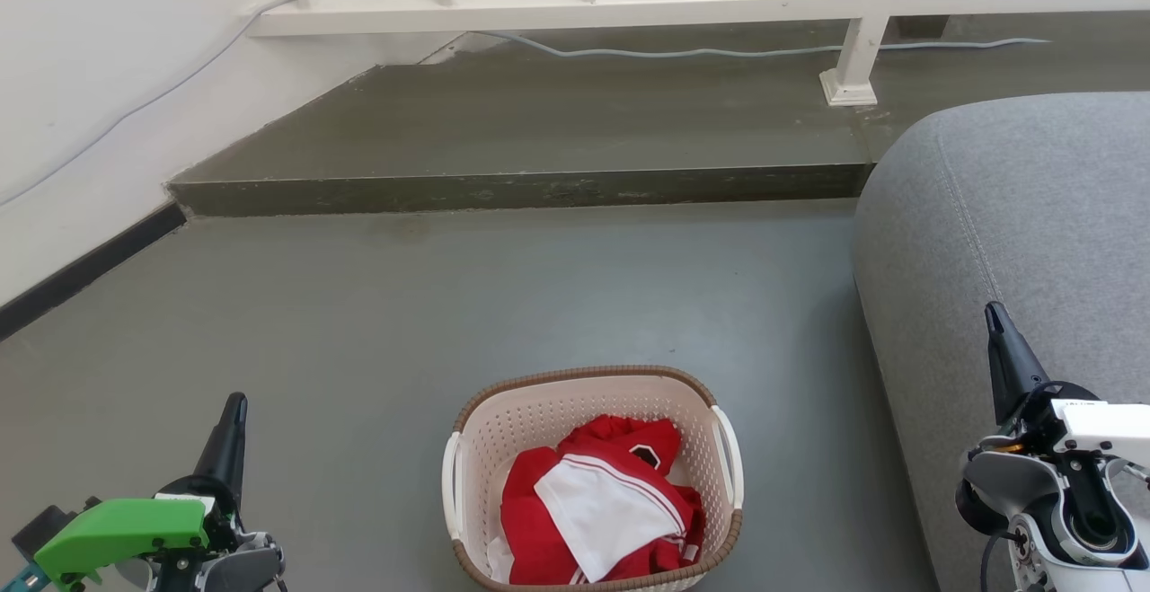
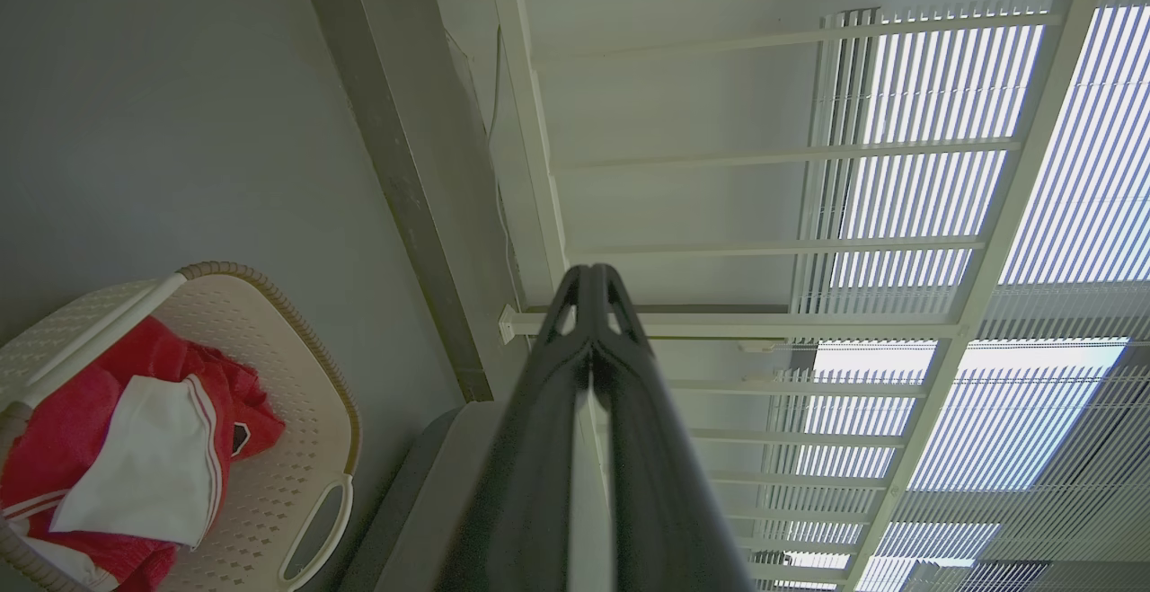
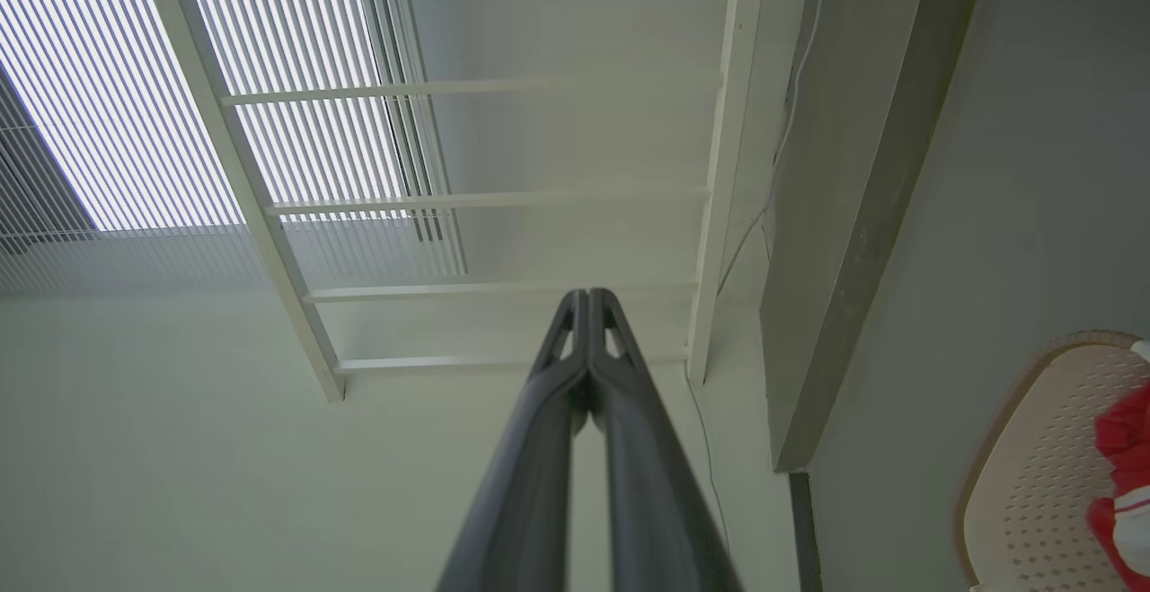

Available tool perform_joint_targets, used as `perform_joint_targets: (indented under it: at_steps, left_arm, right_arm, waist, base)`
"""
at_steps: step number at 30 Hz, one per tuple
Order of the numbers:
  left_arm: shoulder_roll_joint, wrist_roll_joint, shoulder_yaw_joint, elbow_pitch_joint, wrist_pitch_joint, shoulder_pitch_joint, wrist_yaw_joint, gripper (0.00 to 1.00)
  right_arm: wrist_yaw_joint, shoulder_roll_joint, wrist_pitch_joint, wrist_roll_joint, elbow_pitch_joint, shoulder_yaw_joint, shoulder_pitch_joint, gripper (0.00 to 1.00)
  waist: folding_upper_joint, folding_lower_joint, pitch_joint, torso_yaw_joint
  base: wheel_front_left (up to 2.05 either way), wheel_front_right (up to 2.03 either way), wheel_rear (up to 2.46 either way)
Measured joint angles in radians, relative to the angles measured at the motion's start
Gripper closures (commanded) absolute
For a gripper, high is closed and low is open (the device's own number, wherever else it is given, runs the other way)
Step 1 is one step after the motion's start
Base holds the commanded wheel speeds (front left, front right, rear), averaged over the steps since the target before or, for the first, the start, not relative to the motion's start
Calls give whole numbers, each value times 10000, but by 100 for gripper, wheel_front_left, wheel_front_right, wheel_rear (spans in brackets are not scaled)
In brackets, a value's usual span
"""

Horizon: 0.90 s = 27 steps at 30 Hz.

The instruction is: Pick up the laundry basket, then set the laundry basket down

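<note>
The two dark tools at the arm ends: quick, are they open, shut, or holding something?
Left dark two-fingered tool: closed, fingertips together, holding nothing.
Right dark two-fingered tool: closed, fingertips together, holding nothing.

Laundry basket (image 1: 530,421) on the floor (image 1: 359,322), clothes (image 1: 593,502) in it, sofa (image 1: 1033,215) to its right, step (image 1: 539,125) behind, railing (image 1: 584,8) beyond

1. The left gripper (image 1: 234,410) stands at the lower left of the head view, its two dark fingers pressed together and pointing up.
2. A green cover (image 1: 121,527) sits on its wrist.
3. The right gripper (image 1: 995,321) stands at the lower right, reaching higher in that view, with its fingers also together.
4. Its wrist housing (image 1: 1101,426) is white.
</note>
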<state>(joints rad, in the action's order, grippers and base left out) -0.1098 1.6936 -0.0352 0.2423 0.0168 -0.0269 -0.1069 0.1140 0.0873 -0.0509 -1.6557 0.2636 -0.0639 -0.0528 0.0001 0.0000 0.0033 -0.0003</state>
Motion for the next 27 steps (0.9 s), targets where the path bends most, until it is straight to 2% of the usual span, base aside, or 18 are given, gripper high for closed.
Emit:
perform_joint_targets:
  at_steps: [27]
  left_arm:
    - [0, 0, 17, 105, 4, -161, -73, 100]
  right_arm:
    - [2, -6, -61, 0, 63, -21, -8, 100]
  waist:
    - [0, 0, -6, 1]
  base:
    - [0, 0, 0]
